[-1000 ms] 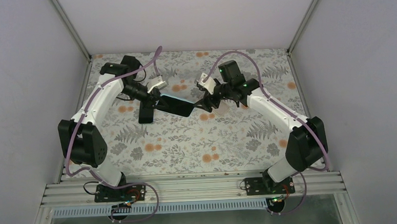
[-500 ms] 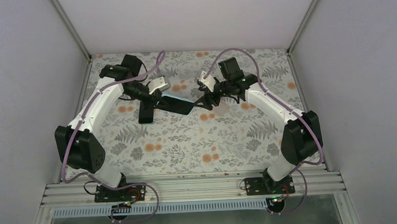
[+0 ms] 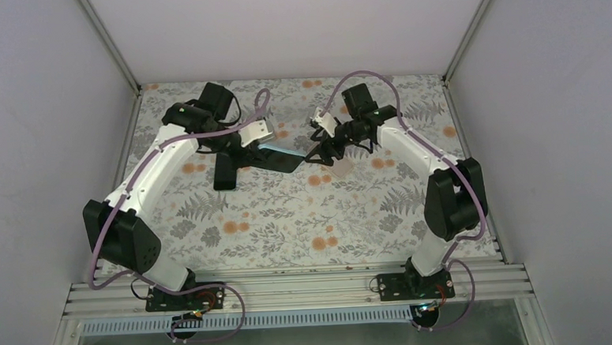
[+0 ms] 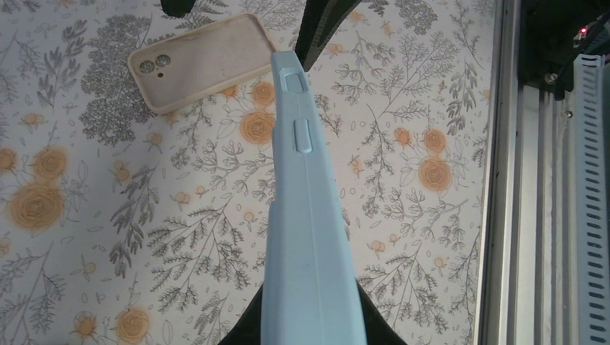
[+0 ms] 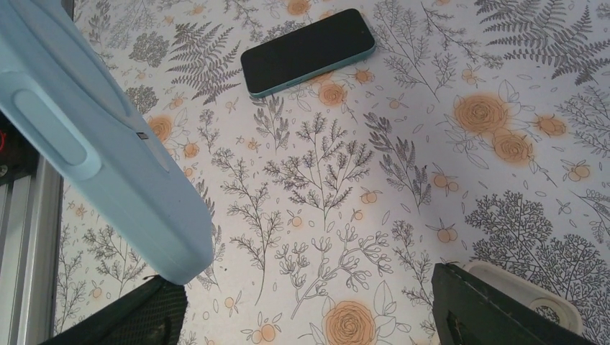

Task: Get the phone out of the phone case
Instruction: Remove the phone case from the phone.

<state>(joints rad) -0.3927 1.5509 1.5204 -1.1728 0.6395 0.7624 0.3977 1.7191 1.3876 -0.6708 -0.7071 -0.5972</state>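
Note:
My left gripper (image 3: 244, 153) is shut on one end of a light blue phone case (image 3: 277, 157) and holds it on edge above the table. In the left wrist view the case (image 4: 308, 215) runs up from between my jaws, side buttons showing. I cannot tell from here whether a phone is inside. My right gripper (image 3: 316, 151) is open at the case's far end. In the right wrist view the case tip (image 5: 108, 165) hangs just above my left finger (image 5: 122, 323), with the right finger (image 5: 496, 309) far apart from it.
A black-screened phone with teal edges (image 5: 308, 50) lies flat on the floral table (image 3: 289, 221), left of the held case (image 3: 225, 173). A beige empty case (image 4: 201, 61) lies under the right gripper (image 3: 342, 167). Metal rail (image 4: 547, 180) along the near edge.
The left arm has swung right and turned the blue case more onto its edge. The right gripper has moved down slightly at the case's end and stands open.

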